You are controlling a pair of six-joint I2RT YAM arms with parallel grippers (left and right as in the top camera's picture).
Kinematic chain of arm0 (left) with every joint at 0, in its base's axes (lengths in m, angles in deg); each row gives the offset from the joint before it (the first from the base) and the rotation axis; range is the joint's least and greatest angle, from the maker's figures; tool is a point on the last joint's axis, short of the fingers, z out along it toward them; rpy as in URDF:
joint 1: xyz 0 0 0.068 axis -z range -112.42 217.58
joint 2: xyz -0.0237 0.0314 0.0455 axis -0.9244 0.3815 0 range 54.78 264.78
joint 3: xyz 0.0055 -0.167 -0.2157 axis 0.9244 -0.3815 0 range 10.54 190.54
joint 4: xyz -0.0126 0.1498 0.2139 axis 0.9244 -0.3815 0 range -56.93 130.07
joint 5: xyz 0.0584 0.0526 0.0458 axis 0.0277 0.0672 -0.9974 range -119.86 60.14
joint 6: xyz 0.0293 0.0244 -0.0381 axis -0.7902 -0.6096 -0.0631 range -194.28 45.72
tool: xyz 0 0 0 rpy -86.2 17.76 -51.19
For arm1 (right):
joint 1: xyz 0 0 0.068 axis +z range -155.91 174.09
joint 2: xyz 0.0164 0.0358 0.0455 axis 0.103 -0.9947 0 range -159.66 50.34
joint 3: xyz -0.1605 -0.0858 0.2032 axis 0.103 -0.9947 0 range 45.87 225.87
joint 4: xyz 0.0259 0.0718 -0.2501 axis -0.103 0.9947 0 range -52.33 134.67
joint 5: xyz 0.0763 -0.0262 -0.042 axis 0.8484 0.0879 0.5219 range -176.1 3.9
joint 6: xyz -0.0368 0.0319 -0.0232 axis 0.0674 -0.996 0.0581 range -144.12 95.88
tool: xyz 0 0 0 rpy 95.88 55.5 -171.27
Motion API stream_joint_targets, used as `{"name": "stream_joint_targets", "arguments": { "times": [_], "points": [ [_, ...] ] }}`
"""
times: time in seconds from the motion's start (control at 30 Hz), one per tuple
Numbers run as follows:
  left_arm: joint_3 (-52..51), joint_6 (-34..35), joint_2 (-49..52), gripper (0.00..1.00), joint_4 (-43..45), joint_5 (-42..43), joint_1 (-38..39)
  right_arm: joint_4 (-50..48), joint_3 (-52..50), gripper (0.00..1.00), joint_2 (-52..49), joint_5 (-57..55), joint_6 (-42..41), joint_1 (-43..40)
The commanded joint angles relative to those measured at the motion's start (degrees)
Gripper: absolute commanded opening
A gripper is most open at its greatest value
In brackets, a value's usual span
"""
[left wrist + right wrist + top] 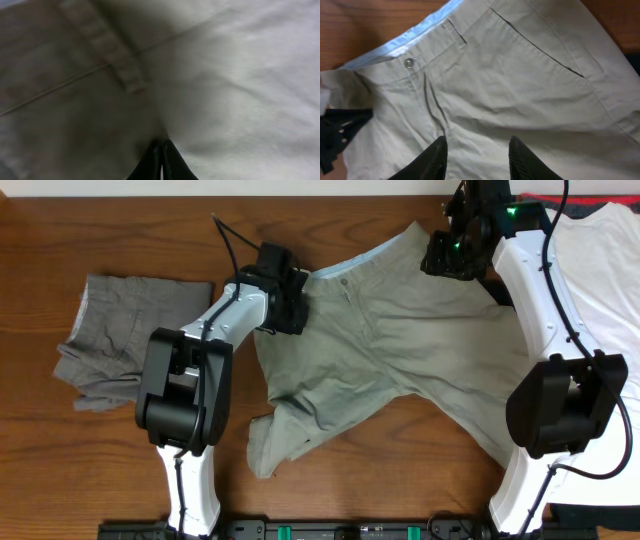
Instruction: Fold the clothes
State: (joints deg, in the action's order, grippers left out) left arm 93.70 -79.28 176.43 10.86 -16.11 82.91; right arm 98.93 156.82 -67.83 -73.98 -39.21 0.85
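Loosely the khaki trousers (400, 340) sprawl, left gripper (161, 144) pinching them, right gripper (477, 142) half-open, empty.

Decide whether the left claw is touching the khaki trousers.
Touching. The left wrist view shows the left claw shut, its tips pinching a crease of the khaki trousers.

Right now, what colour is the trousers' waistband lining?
Waistband lining: light blue, best in right wrist view.
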Motion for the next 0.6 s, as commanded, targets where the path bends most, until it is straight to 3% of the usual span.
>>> {"name": "stream_joint_targets", "arguments": {
  "times": [0.0, 0.17, 0.3, 0.5, 0.57],
  "points": [
    [-0.20, 10.29, 4.09, 0.06, -2.38, -16.33, -1.70, -0.74, -1.88, 0.40, -0.46, -1.40, -0.59, -0.33],
    [-0.66, 22.77, 5.27, 0.06, -8.13, -22.18, -5.84, -8.35, -7.91, 0.43, -1.53, -1.42, -2.21, -0.04],
    [-0.92, 26.69, 5.27, 0.06, -9.42, -22.43, -8.59, -13.62, -13.75, 0.40, -3.15, -1.29, -5.29, 0.04],
    [-0.90, 33.42, 5.27, 0.06, -10.21, -22.29, -11.91, -14.08, -19.52, 0.38, -4.13, -1.40, -5.62, -0.07],
    [-0.90, 33.38, 5.27, 0.06, -10.16, -21.73, -12.44, -15.50, -20.70, 0.30, -4.13, -1.46, -5.62, -0.15]
  ]
}}
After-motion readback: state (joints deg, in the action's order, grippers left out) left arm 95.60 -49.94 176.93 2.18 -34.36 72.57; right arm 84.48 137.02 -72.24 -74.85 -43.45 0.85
